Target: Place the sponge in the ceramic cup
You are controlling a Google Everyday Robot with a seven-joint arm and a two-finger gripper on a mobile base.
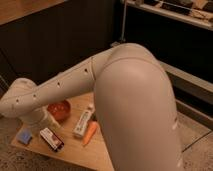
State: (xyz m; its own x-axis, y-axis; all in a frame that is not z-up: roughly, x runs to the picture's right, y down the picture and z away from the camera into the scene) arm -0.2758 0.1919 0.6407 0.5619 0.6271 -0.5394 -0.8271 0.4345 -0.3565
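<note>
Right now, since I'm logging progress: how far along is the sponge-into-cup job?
Done: nothing yet; the sponge lies flat on the table's left corner, apart from the gripper. In hand: the arm bends down over that end, its gripper well above the table beside the orange-red bowl. Left: grasp the sponge, lift it and put it in the ceramic cup, which the arm hides from view.

Smooth off-white shell all over, matte, tinted warm by dim light. Huge rounded shoulder housing (135,100) at centre and right, bulging like a dome, curved seam visible. Long tapered tube link (65,89) toward left, with row of small dark round holes along upper side. Rounded elbow cap (17,100) at far left, same pale shell. Short stubby last link (36,116) beneath. Hand (47,121) at lower left, just under elbow, pale, shape not made out.
</note>
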